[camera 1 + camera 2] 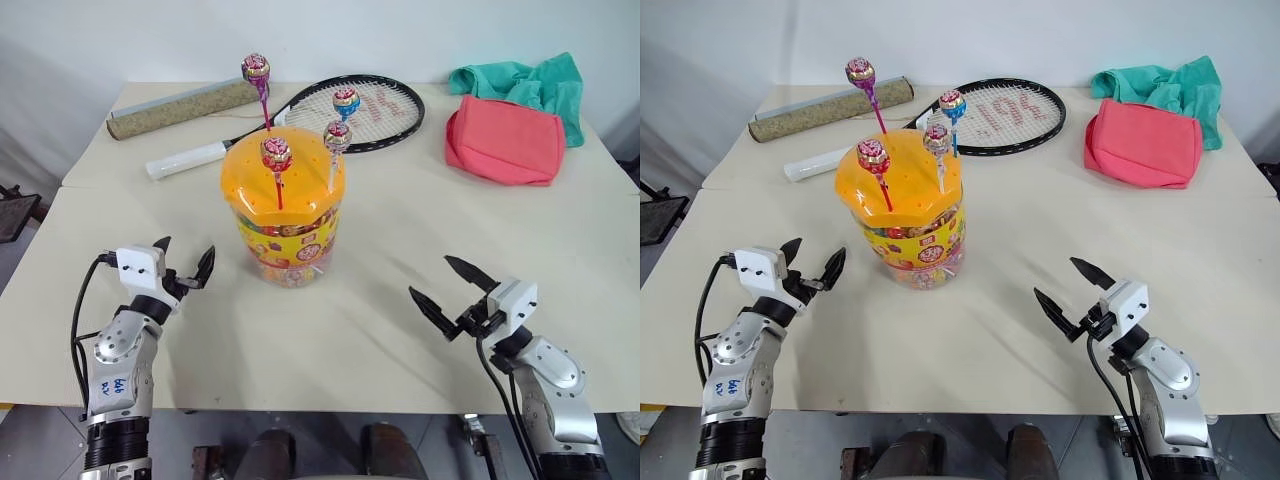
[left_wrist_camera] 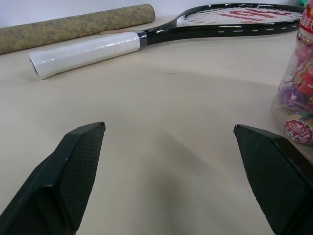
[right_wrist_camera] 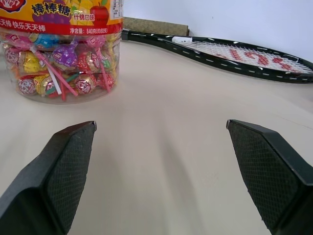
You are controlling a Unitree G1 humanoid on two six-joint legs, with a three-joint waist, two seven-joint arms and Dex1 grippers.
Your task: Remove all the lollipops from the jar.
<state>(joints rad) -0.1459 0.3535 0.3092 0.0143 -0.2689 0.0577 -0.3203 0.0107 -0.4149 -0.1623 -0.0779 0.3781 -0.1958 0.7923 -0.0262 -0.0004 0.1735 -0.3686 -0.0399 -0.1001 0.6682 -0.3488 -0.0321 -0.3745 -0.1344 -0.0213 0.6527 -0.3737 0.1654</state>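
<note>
The jar [image 1: 286, 240], a clear tub with a yellow label and an orange domed lid [image 1: 300, 185], stands upright in the middle of the table. Several lollipops stand stuck in the lid's holes: a pink one [image 1: 256, 68] on a purple stick, a red one [image 1: 277, 153], a blue one [image 1: 346, 101] and a silver one [image 1: 337, 135] on a white stick. To the jar's left my left gripper [image 1: 185, 258] hovers open and empty. My right gripper [image 1: 430, 276] is open and empty to the jar's right, pointing toward it. The jar's wall [image 3: 63, 54] shows wrapped candies inside.
A tennis racket [image 1: 350, 112] with a white handle [image 2: 85, 51] lies behind the jar. A speckled rolled tube [image 1: 183, 108] lies at the back left. A red cloth bag [image 1: 505, 140] and a teal cloth [image 1: 525, 82] sit at the back right.
</note>
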